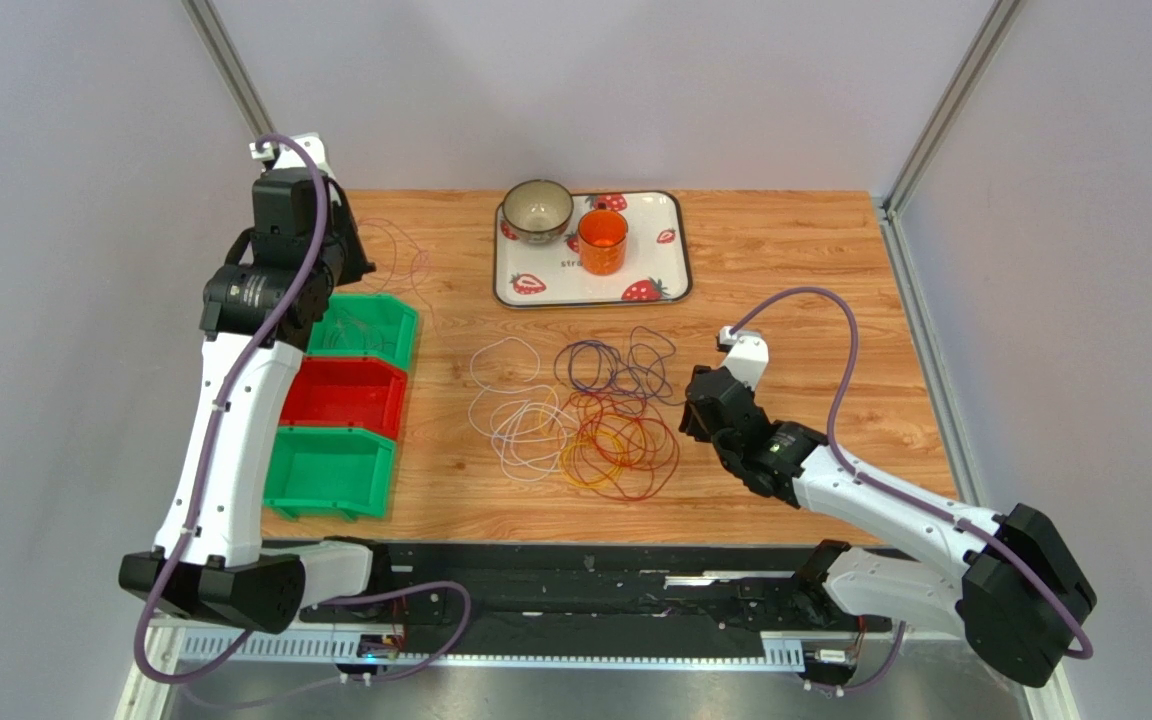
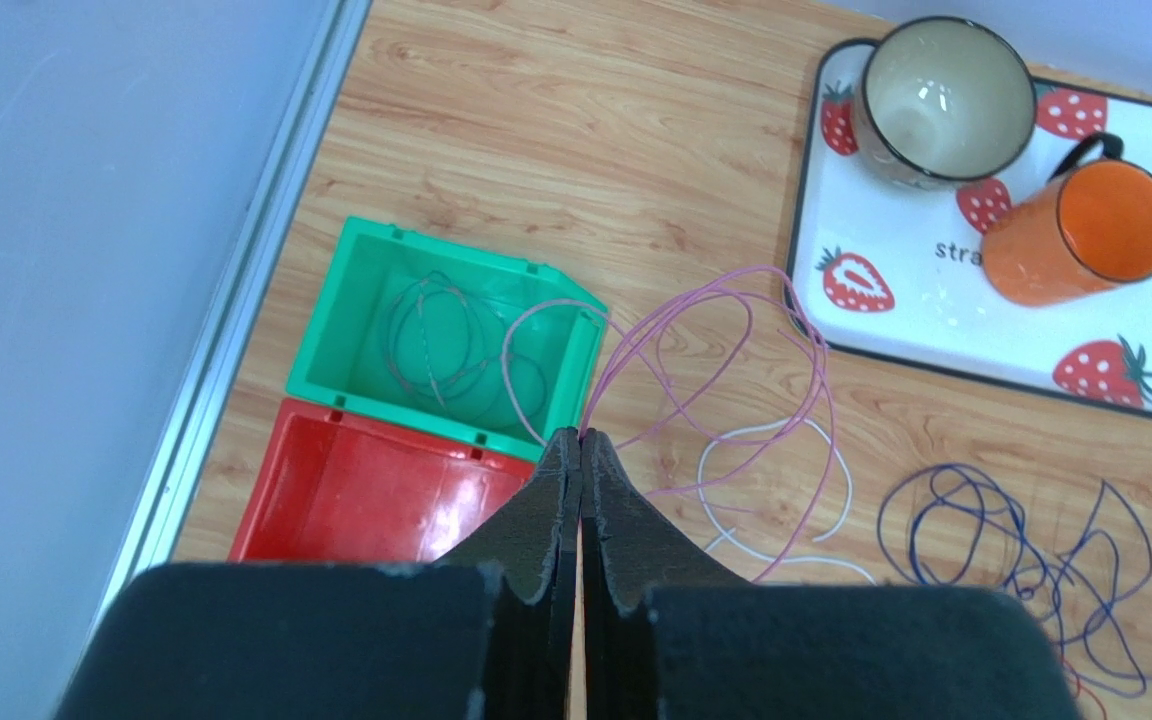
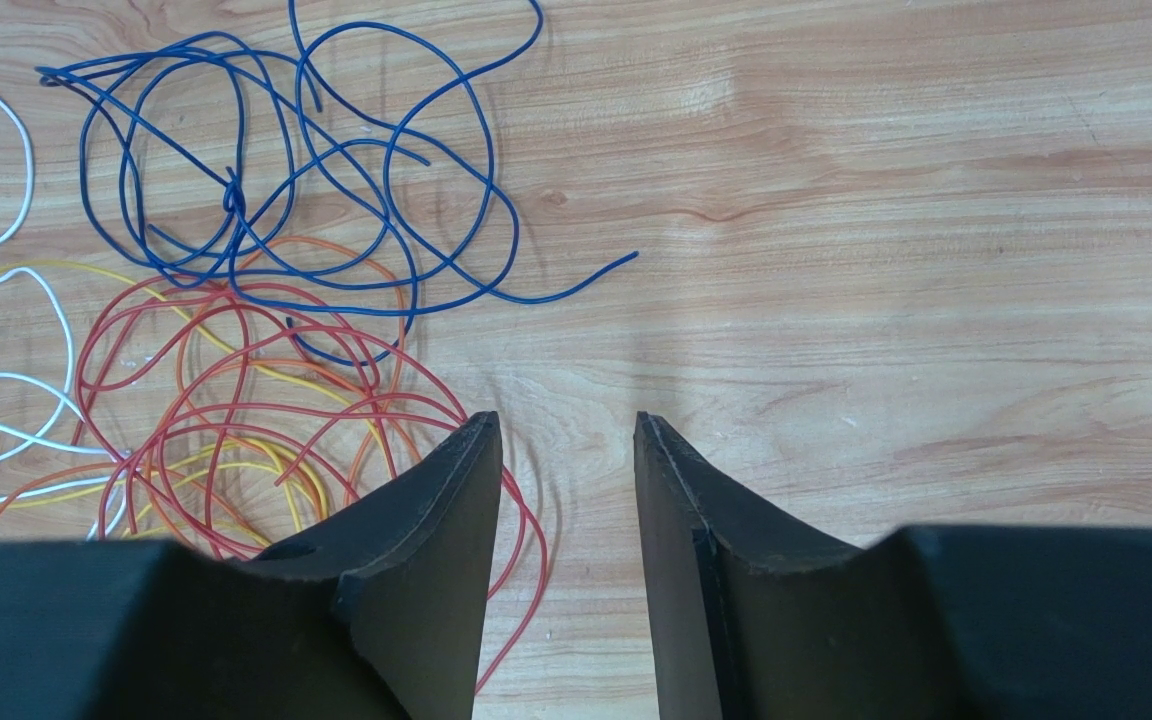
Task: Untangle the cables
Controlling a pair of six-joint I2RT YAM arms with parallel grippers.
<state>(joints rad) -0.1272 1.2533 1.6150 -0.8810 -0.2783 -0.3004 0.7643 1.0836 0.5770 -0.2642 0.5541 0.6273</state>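
The cables lie as a loose pile (image 1: 597, 420) mid-table: blue loops (image 3: 237, 195), red ones (image 3: 207, 390), yellow (image 3: 237, 465) and white (image 3: 26, 390). My left gripper (image 2: 582, 435) is shut on a thin pink cable (image 2: 755, 273) and held high over the bins. That cable's loops hang from the fingertips, some over the far green bin (image 2: 342, 300), some out over the wood. My right gripper (image 3: 567, 428) stands open low at the pile's right edge (image 1: 695, 405). A red loop on the table runs under its left finger into the gap; nothing is gripped.
Three bins stand in a row at the left: green (image 1: 372, 333), red (image 1: 342, 398), green (image 1: 327, 470). A strawberry-print tray (image 1: 515, 285) at the back holds a bowl (image 1: 537, 210) and an orange mug (image 1: 602, 240). Bare wood lies right of the pile.
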